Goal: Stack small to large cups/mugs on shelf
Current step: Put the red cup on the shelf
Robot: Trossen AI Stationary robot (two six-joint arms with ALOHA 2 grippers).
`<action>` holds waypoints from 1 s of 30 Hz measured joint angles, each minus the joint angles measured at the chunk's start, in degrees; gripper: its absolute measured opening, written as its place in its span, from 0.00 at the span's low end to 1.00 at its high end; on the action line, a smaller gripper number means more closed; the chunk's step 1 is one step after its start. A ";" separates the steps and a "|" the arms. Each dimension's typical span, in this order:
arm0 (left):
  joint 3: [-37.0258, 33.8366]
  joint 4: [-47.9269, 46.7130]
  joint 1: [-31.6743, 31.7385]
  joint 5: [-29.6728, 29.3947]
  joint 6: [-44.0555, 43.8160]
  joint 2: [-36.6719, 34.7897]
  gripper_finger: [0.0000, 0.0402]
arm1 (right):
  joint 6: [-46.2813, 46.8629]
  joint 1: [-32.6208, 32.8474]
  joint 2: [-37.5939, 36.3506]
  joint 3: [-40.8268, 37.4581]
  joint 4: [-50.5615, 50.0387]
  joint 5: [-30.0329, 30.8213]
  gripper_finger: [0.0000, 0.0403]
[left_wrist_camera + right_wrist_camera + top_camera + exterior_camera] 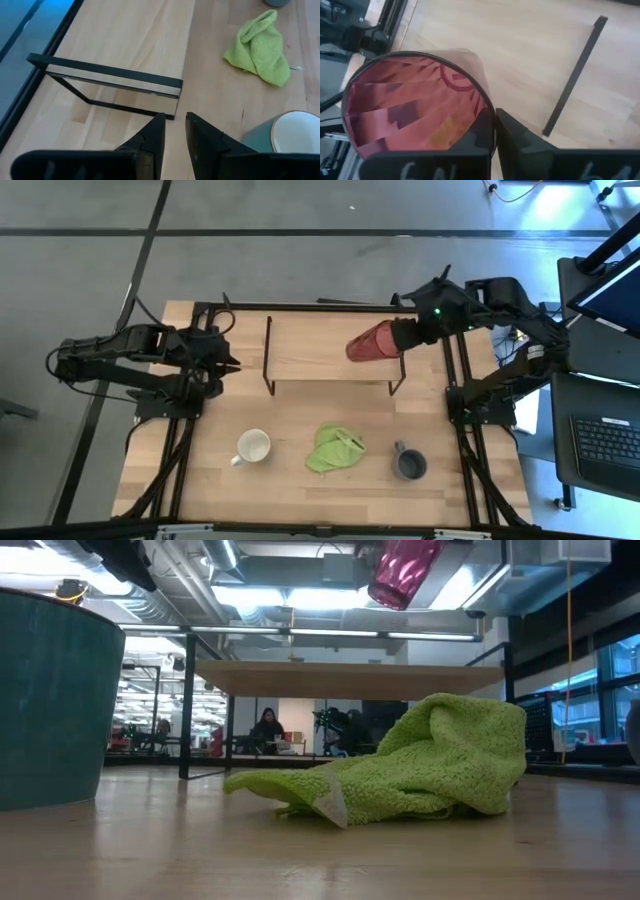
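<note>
The red ribbed tumbler [373,341] hangs tilted over the right part of the shelf [310,345], held by my right gripper [402,334]. In the low view the tumbler [405,570] is above the shelf board [350,680]. The cream-white mug [253,447] and the grey-blue mug [409,464] stand upright on the table near its front edge. My left gripper [233,365] is narrowly open and empty beside the shelf's left end; its wrist view shows the shelf's black end frame [105,75] ahead of it. My right gripper pinches the tumbler's rim wall [487,117], one finger inside the mouth and one finger [520,140] outside. It comes steeply down from the table's right. The tumbler is lifted clear of the shelf, tilted mouth up, with its base slanting down toward the table's left.
A crumpled light green cloth [335,448] lies between the two mugs; it fills the middle of the low view [420,765]. The cream-white mug also shows beside my left gripper [295,132]. A laptop [605,440] stands off the table's right side.
</note>
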 joint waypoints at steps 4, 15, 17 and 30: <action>0.00 0.02 1.77 0.17 0.48 0.02 0.18 | -4.85 -4.94 0.12 -0.57 0.27 -2.29 0.02; 0.00 0.02 5.24 3.72 -0.32 0.02 0.18 | -14.69 -13.29 -0.67 -5.57 0.05 -5.33 0.02; 0.00 0.02 5.60 3.76 -1.08 0.02 0.18 | -16.26 -13.93 -0.69 -5.57 0.05 -5.34 0.02; -0.07 0.02 7.99 6.49 -2.65 0.46 0.18 | -20.28 -14.41 2.14 -5.57 0.09 -4.85 0.02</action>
